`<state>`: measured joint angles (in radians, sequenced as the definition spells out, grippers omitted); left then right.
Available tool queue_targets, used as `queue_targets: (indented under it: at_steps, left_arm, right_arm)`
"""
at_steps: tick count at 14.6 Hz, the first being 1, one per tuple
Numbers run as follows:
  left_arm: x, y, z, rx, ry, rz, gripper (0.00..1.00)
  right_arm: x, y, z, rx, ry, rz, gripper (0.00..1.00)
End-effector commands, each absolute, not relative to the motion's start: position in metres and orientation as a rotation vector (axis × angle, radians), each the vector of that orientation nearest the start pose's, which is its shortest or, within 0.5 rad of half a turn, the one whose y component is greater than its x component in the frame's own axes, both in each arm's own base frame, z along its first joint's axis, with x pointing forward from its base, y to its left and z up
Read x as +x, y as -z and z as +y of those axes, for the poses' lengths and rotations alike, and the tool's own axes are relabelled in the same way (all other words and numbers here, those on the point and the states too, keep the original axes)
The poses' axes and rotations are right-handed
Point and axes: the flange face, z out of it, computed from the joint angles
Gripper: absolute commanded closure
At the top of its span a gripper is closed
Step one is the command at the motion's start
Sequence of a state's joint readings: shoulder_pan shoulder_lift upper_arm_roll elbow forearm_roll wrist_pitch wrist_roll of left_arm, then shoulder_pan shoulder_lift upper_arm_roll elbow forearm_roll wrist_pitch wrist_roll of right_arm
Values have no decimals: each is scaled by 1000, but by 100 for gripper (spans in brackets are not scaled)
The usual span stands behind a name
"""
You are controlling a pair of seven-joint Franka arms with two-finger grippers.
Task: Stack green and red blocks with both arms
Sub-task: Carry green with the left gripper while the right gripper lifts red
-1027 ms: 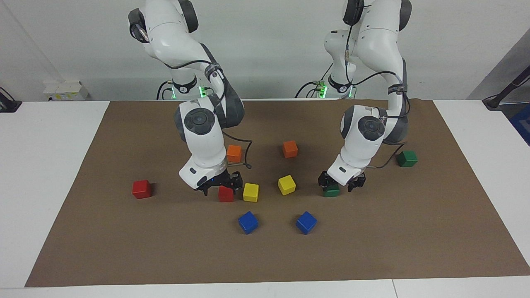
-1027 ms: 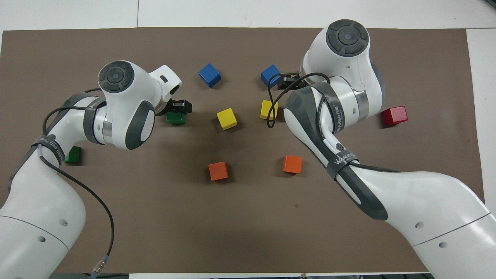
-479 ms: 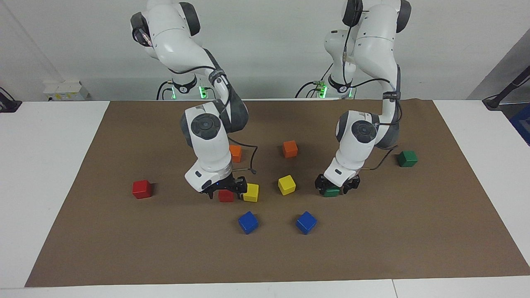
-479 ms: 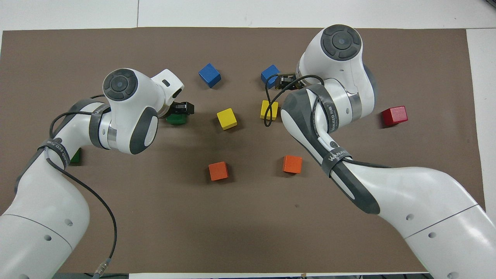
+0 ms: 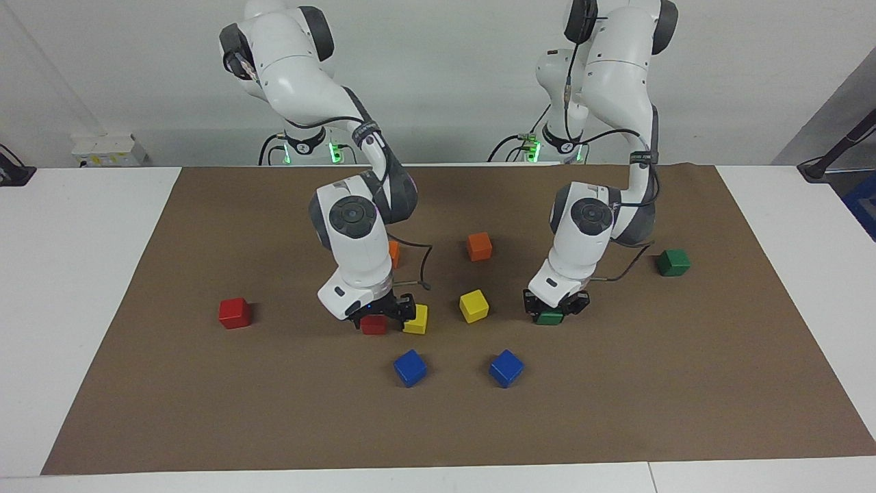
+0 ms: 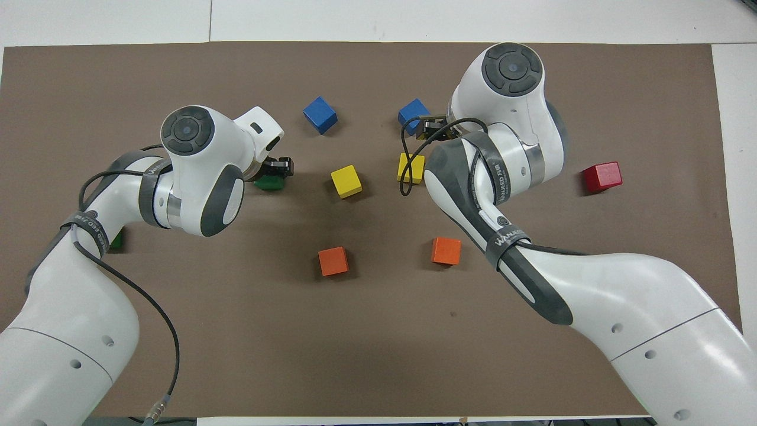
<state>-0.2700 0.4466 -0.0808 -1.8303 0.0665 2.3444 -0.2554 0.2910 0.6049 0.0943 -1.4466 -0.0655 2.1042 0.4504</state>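
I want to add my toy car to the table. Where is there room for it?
Plenty of bare brown mat lies past the two blue cubes, at the edge farthest from the robots. More sits between the lone red cube and the mat's end. The middle is crowded: yellow cubes, orange cubes and both arms.

Both my arms reach down low; my left gripper [image 5: 556, 309] has its fingers clamped, my right gripper [image 5: 380, 318] spread wide.
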Motion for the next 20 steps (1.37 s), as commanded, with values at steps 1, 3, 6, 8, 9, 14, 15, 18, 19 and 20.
queue_targets:
  at_steps: [1,3,6,8,9,14,15,18,19,20]
  left_arm:
    - [612,-317,-210,-3101,72,183,100]
    - [619,-349,-185,-3101,61,129,100]
    - [617,-396,-129,-3090,29,68,100]
    - [612,-416,-85,-3092,-22,159,100]
    - [610,-424,-63,-3101,-27,195,100]
    - [587,-437,31,-3104,-54,340,100]
    - [583,-437,48,-3123,-50,355,100]
    - [569,-429,87,-3160,-29,384,100]
    - [564,-424,93,-3156,-12,387,100]
    - [558,-418,97,-3151,12,389,100]
  right_arm:
    - [668,-326,255,-3125,96,110,0]
    - [664,-318,250,-3131,82,111,0]
    - [661,-312,243,-3138,62,106,0]
    - [659,-309,241,-3140,56,105,0]
    - [658,-307,241,-3135,71,104,0]
    - [657,-304,239,-3128,90,108,0]
    - [656,-303,239,-3127,92,108,0]
    - [656,-303,239,-3126,91,112,0]
    - [657,-303,237,-3125,91,118,0]
    - [659,-303,233,-3123,90,131,0]
